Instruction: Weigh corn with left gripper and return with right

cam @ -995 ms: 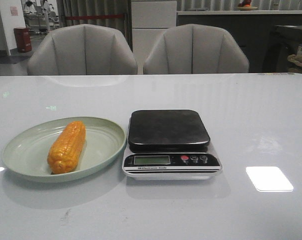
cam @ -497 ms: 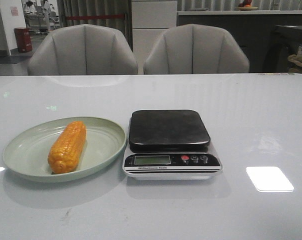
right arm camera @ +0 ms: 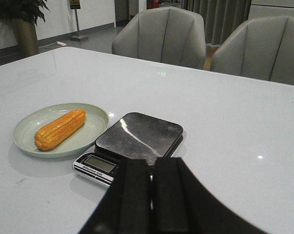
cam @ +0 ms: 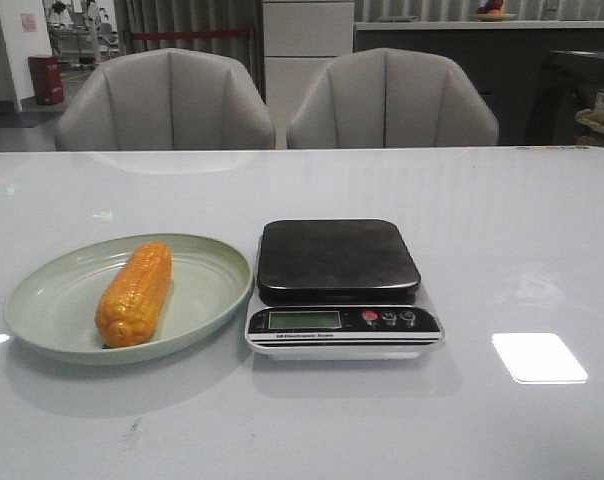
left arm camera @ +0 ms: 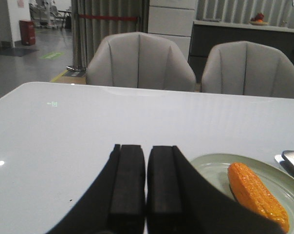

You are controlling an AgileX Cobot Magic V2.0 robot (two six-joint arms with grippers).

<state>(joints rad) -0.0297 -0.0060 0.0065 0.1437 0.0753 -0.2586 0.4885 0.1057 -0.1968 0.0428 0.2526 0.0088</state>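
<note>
front view: one corn [cam: 134, 294] on one plate [cam: 42, 310], lower left.
one scale [cam: 339, 290] at centre; both grippers [left arm camera: 146, 183] [right arm camera: 151, 187] clenched, empty.

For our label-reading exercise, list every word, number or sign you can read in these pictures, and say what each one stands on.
No text here can be read with certainty.
Scale, white print on the strip below its display: too small and blurred; possibly "Electronic Scale".
Scale display: no digits legible.
Scale buttons: markings too small to read.
Wall poster, far left background: blurred, unreadable.
Corn and plate: no print visible.
</note>
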